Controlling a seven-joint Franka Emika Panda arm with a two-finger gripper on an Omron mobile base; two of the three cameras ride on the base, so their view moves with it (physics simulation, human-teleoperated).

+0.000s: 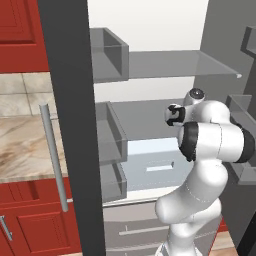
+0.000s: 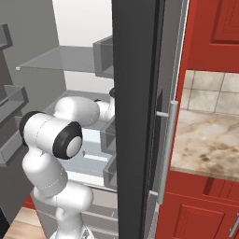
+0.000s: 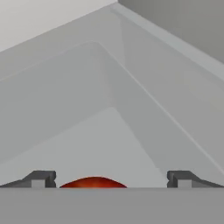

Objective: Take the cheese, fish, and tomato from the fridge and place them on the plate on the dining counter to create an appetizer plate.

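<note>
A red food [image 3: 93, 182] is seen low between the fingertips of the wide-spread gripper [image 3: 111, 179], untouched.

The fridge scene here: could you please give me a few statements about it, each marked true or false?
1. The fridge stands open. True.
2. The gripper is shut on a yellow wedge. False: its jaws stand wide apart and hold nothing.
3. A rounded red thing shows between the fingertips in the hand view. True.
4. The arm reaches into the red cabinets. False: it reaches into the fridge's pale interior.
</note>
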